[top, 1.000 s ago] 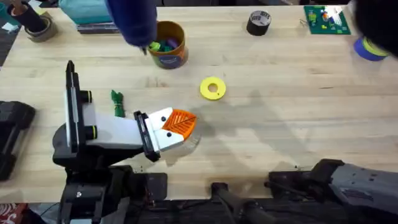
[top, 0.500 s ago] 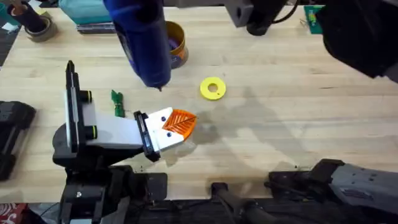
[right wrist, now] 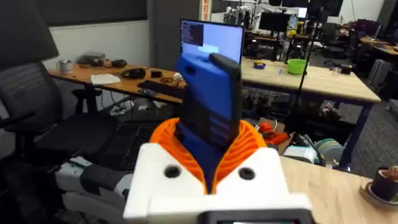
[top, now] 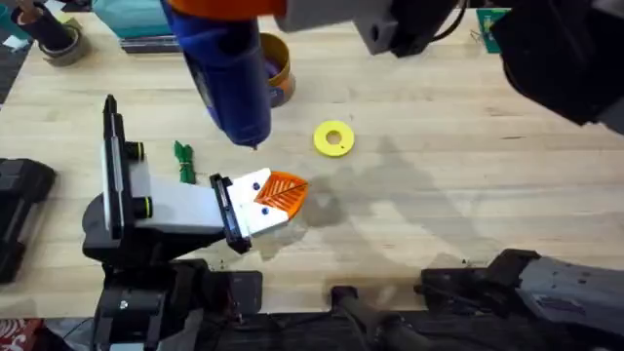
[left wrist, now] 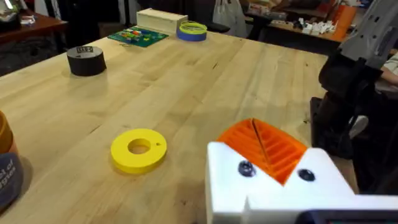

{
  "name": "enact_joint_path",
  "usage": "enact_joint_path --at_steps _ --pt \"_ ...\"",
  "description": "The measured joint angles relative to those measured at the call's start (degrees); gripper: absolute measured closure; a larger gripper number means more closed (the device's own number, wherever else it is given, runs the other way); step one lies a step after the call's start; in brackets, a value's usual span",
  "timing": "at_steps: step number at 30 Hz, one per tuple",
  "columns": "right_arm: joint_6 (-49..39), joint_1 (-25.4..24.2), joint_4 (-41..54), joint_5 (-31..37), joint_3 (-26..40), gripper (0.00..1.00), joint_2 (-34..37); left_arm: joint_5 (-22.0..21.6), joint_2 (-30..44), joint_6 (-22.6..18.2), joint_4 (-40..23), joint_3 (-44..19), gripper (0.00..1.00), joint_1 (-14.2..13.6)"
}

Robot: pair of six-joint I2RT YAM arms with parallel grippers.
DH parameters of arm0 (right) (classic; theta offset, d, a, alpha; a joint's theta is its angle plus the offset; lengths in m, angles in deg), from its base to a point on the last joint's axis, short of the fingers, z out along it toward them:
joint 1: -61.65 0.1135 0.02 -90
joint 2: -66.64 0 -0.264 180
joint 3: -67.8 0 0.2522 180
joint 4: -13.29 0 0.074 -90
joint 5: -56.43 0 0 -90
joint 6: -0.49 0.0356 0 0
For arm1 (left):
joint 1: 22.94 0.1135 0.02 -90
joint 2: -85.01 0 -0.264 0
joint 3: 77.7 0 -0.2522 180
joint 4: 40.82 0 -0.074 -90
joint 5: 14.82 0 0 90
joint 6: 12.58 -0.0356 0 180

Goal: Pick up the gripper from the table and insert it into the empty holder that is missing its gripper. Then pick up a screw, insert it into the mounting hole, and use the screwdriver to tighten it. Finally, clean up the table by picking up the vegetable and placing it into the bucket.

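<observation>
Right gripper (right wrist: 211, 171) is clamping the blue screwdriver (top: 226, 68), orange ribbed pads (right wrist: 249, 149) pressing on both sides of its body in the right wrist view. Overhead, the arm is reaching across from the upper right, and the screwdriver is hanging bit-down with the tip well above the table, between the yellow disc (top: 333, 137) and the green vegetable (top: 183, 162), and just up from the left claw. Left gripper (top: 273, 200) is held above the table at lower left, fingers together, orange ribbed wedge (left wrist: 266, 148) sitting in its white holder block (left wrist: 273, 186); two dark screw heads are showing on the white face in the left wrist view. I can't tell whether a screw is sitting fully in either hole. Vegetable is lying on the wood right beside the left arm's white body, apart from the bucket (top: 275, 70). Bucket is standing upright near the far edge, orange-yellow with a dark blue label band, mostly hidden behind the screwdriver; white lettering on the band is showing at the edge of the left wrist view but too cut off to read. Black tape roll (left wrist: 86, 60) is carrying a small white label, text not legible. Green board (left wrist: 138, 35) with coloured bits and a blue-and-yellow tape roll (left wrist: 192, 30) are sitting at the far corner.
</observation>
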Motion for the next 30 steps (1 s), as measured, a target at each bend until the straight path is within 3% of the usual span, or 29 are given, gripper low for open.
enact_joint_path --at_steps 30 --pt "-4.71 1.51 -2.49 -0.15 -6.87 0.978 0.00 0.00 -0.02 0.00 0.00 0.00 0.997 0.00"
